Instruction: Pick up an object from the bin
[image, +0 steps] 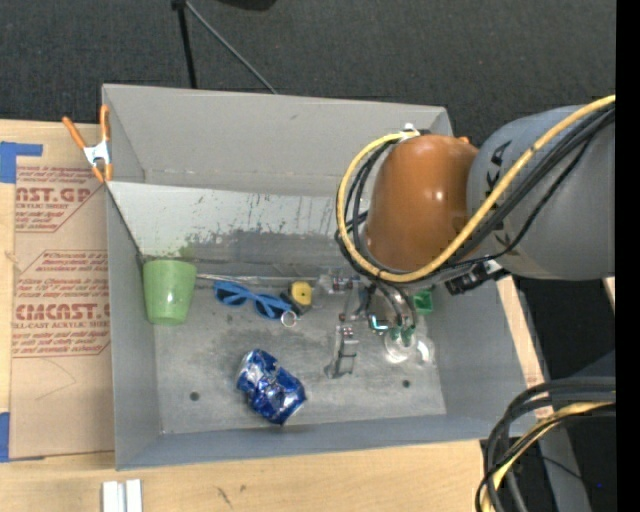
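- One grey metal bin (270, 130), with seven loose things on its floor, one of each kind.
- Far left: one green plastic cup (167, 290), right against the left wall.
- Next: one pair of blue sunglasses (250, 298), near the foot of the back wall.
- Front centre: one crumpled blue drink can, close to the front wall and apart from the rest.
- One small silvery ring (289, 319) sat just beside the sunglasses' right end, with one small yellow piece (301, 293) just behind it.
- The jaws were right of centre, low over bare floor, below the orange wrist cover (420, 205). Could not tell whether they were open or closed, or whether they held anything.
- One clear plastic piece (405, 347) lay just right of the jaws and was the nearest thing to them.
- One small green piece (423, 300) lay behind it, partly hidden by the wrist.
- Bare floor lay between the cup and the can and in the front right corner.
- The arm (545, 190) overhung the right rim.
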